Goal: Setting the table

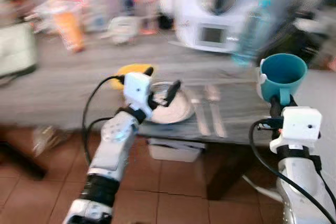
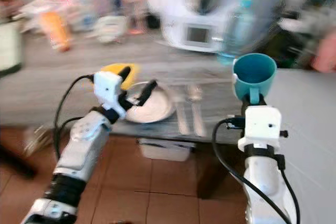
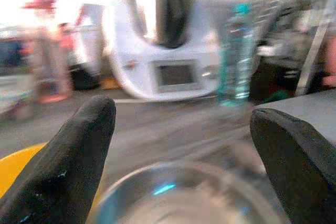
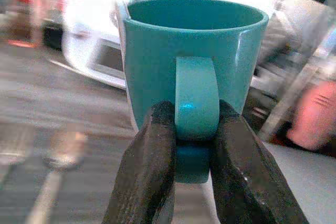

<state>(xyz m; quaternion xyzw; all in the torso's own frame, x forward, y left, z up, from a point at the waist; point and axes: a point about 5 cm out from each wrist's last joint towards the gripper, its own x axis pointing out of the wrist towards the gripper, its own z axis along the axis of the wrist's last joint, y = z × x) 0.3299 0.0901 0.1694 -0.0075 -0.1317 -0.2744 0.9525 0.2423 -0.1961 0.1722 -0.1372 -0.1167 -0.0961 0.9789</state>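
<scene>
My right gripper (image 4: 184, 145) is shut on the handle of a teal mug (image 1: 282, 76), holding it upright in the air beside the table's right end. A round metal plate (image 1: 173, 104) lies near the front edge of the grey wooden table (image 1: 63, 85). Cutlery (image 1: 207, 109) lies just right of the plate. My left gripper (image 1: 164, 88) is open, hovering over the plate's left side, with its fingertips (image 3: 79, 156) spread wide. A yellow object (image 1: 131, 70) sits behind the left gripper.
A white kitchen machine (image 1: 212, 24) and a clear water bottle (image 1: 252, 30) stand at the back of the table. Blurred bottles and clutter line the back left. A white box (image 1: 173, 149) sits on the tiled floor under the table.
</scene>
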